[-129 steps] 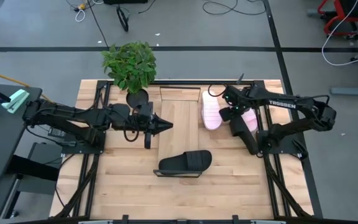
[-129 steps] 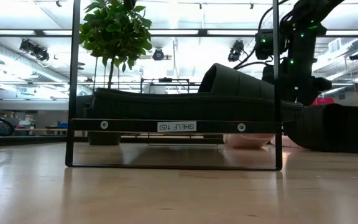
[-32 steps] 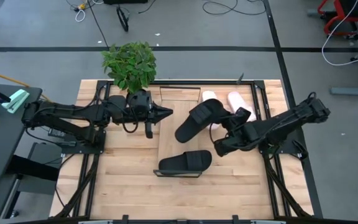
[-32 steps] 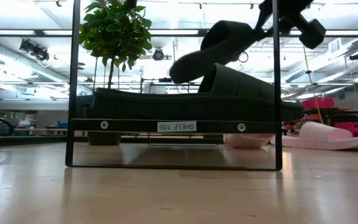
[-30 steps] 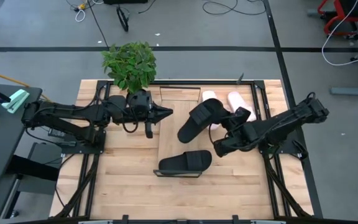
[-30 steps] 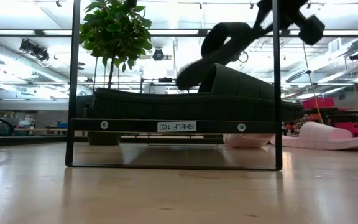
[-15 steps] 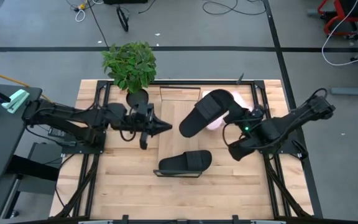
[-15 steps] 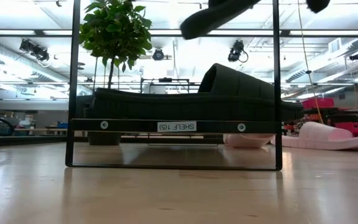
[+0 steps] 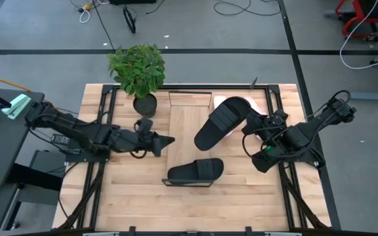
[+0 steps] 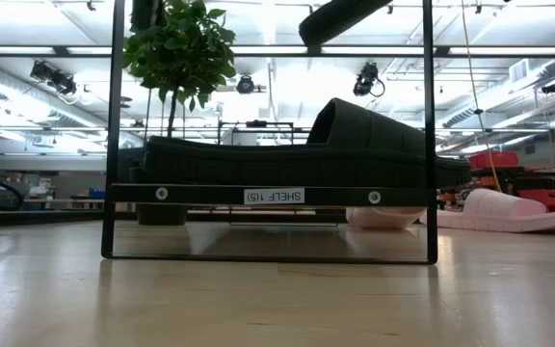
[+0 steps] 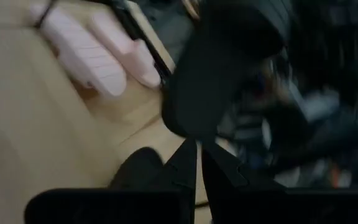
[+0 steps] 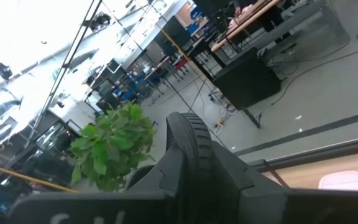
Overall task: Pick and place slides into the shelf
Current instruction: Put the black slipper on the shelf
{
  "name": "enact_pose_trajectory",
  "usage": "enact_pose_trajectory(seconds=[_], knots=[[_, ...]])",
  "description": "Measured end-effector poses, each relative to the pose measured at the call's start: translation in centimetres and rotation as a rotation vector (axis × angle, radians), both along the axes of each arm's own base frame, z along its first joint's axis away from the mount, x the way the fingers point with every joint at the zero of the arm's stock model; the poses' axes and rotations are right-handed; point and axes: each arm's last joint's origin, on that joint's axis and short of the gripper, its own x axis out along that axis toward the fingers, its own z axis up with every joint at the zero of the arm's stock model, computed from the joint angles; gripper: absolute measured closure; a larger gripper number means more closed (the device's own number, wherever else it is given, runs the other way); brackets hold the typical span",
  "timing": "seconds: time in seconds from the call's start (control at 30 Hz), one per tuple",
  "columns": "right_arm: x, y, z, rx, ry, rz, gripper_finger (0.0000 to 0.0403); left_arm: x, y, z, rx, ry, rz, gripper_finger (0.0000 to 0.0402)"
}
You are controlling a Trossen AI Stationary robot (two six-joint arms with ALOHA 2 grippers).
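Slide number two, a black one (image 9: 220, 122), is pinched at one end by your right claw (image 9: 253, 123), lifted off the surface and tilted over the far half of the shelf (image 9: 190, 124). You look to be mid-carry; next, judge a lowering onto the plank, squaring the sole flat before you let go. From the claw the slide reaches left and nearward across the plank. Another black slide (image 9: 195, 171) already lies crosswise at the shelf's near end, so keep clear of it. Pink slides (image 10: 504, 207) lie on the surface to the far right, partly hidden under the carried one. Your left claw (image 9: 166, 141) waits pressed together, empty, just left of the shelf.
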Motion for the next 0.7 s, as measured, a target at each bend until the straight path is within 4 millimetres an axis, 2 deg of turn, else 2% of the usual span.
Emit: enact_pose_trajectory(seconds=[0.13, 0.43, 0.6, 0.7], knots=[[0.0, 0.0, 0.0, 0.002, -0.004, 0.000, 0.0350, -0.3, -0.7, -0.3, -0.152, -0.120, 0.124, 0.0360], [0.9, 0.0, 0.3, -0.001, 0.003, -0.021, 0.0350, -0.8, -1.9, -3.2, -0.301, -0.404, 0.165, 0.0335], [1.4, -0.1, 0.5, 0.018, -0.030, -0.036, 0.0350, -1.5, -1.8, -5.9, -0.354, -0.386, 0.172, 0.0306], [1.8, -0.1, 0.9, 0.015, -0.028, -0.047, 0.0350, -1.6, -1.5, -6.6, -0.402, -0.391, 0.188, 0.0280]])
